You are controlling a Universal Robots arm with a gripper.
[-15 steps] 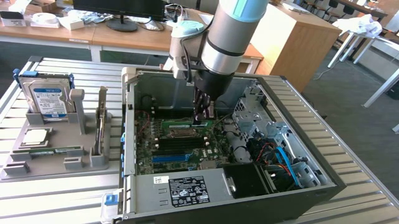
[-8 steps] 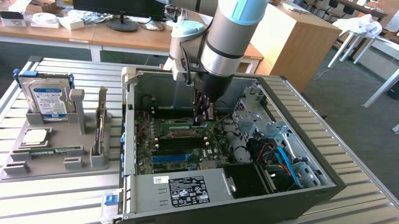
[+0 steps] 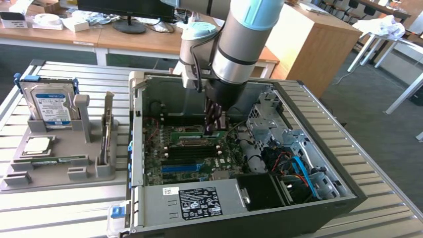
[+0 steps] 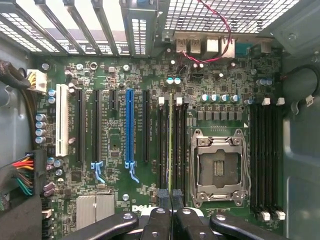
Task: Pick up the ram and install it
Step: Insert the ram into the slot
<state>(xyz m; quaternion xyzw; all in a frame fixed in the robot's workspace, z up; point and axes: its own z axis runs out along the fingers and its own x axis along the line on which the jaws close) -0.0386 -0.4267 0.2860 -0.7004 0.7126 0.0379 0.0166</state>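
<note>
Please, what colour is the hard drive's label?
The label is mainly blue, clearest in the exterior view.

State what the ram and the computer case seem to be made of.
The ram: probably fibreglass circuit board, matte green, judging by its thin green edge. The computer case: looks like sheet metal, dull grey finish, with punched vent holes and folded edges.

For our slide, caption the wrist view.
The ram, clamped in the jaws, edge-on along the memory slots beside the empty processor socket.
</note>
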